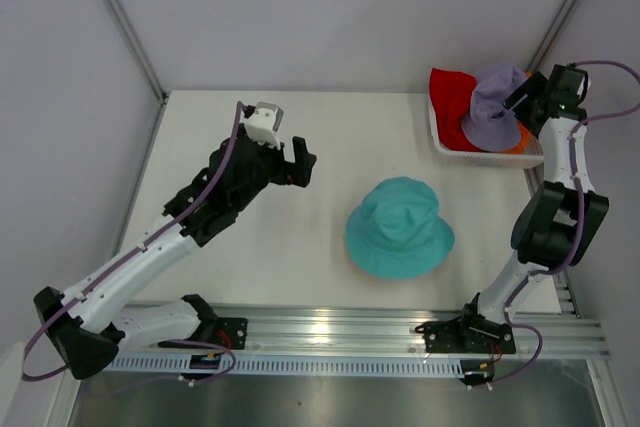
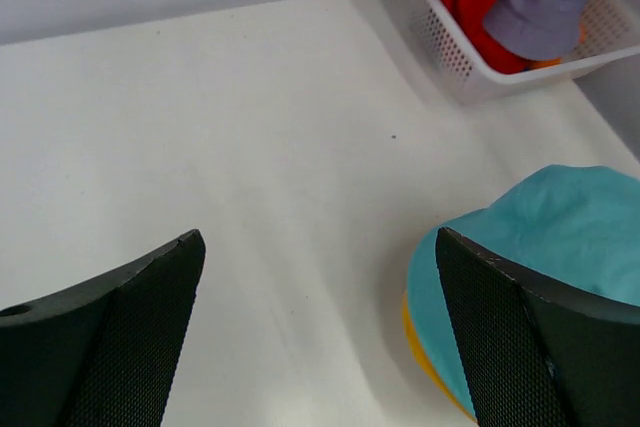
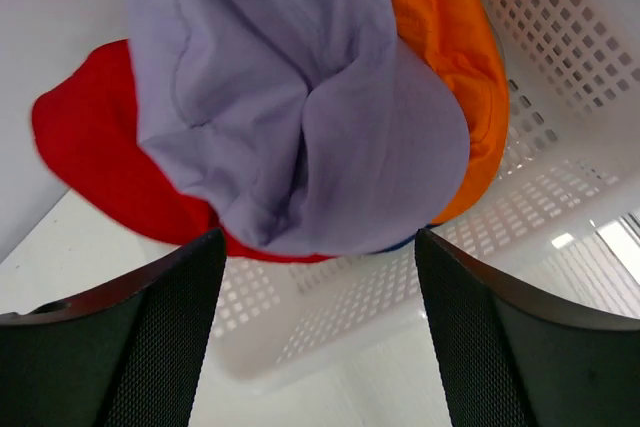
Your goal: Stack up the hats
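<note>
A teal hat (image 1: 400, 227) lies on the white table right of centre. In the left wrist view the teal hat (image 2: 560, 237) covers a yellow hat, of which only an edge (image 2: 418, 345) shows. My left gripper (image 1: 303, 165) (image 2: 320, 247) hangs open over bare table to the left of that pile. In the basket lie a red hat (image 1: 452, 97) (image 3: 90, 157), a lavender hat (image 1: 495, 107) (image 3: 290, 117) on top and an orange hat (image 3: 450, 67), with a dark blue sliver (image 3: 392, 245) underneath. My right gripper (image 1: 522, 107) (image 3: 318, 247) is open just beside the lavender hat, holding nothing.
The white mesh basket (image 1: 445, 145) (image 3: 560, 37) stands at the table's back right corner, against the right wall. A metal rail (image 1: 330, 332) with both arm bases runs along the near edge. Grey walls close the back and sides.
</note>
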